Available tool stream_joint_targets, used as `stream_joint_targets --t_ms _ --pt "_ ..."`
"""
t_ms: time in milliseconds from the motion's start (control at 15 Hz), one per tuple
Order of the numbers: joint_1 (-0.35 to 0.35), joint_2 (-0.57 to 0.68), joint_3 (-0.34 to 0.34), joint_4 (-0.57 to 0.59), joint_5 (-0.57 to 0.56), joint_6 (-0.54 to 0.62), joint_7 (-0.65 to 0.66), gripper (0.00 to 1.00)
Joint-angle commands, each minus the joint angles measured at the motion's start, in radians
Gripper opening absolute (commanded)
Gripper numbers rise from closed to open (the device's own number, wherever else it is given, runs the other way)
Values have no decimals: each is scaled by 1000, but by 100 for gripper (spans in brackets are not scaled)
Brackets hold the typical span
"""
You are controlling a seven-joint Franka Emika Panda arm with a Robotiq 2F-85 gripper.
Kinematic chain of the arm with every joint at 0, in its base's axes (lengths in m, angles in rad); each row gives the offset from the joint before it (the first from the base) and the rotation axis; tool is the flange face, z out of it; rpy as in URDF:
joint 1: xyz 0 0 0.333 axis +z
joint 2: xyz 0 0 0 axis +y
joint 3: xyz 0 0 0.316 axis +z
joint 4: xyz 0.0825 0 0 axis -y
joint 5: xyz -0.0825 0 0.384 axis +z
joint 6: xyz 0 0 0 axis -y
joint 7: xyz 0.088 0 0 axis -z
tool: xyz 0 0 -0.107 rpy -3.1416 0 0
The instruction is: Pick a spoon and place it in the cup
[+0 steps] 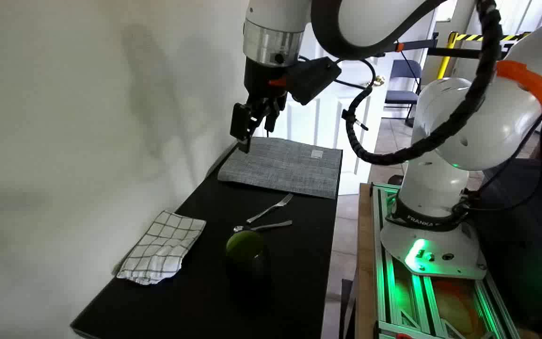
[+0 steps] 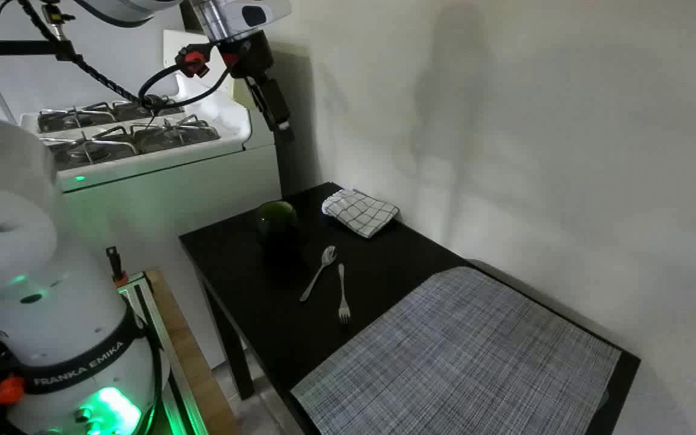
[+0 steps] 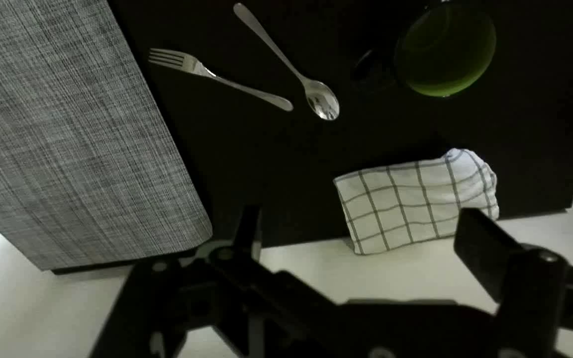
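Note:
The silvery spoon lies flat on the black table in both exterior views (image 1: 271, 226) (image 2: 319, 275) and at the top middle of the wrist view (image 3: 322, 99). Its bowl end points toward the wall side, close to the cup. The dark olive-green cup stands upright near the spoon, in both exterior views (image 1: 245, 247) (image 2: 277, 217) and at the wrist view's upper right (image 3: 445, 54). Its lower body blends into the dark table. My gripper is high above the table in both exterior views (image 1: 258, 136) (image 2: 284, 128). In the wrist view its fingers (image 3: 358, 219) are wide apart with nothing between them.
A fork (image 3: 246, 89) lies beside the spoon. A white checkered cloth (image 3: 406, 204) lies at the table's wall edge. A grey woven placemat (image 2: 463, 362) covers one table end. A wall (image 1: 87, 117) runs along the table; a white stove (image 2: 173, 181) stands beyond the cup end.

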State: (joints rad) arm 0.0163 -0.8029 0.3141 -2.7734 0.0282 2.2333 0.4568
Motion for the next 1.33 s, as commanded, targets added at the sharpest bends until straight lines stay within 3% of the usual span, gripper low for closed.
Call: stream_joint_targets --t_ms 0,267,600,867,1067,1267 --pt "7 4 -8 -15 -8 -6 5 100" --pt "6 18 -10 -40 -9 -6 6 100" --pt "-106 253 97 82 -79 13 192 100" --pt "-151 453 156 154 -218 57 368 100" --pt "-145 598 146 205 -347 103 483 100" --pt "-115 728 94 261 -468 128 574 100"
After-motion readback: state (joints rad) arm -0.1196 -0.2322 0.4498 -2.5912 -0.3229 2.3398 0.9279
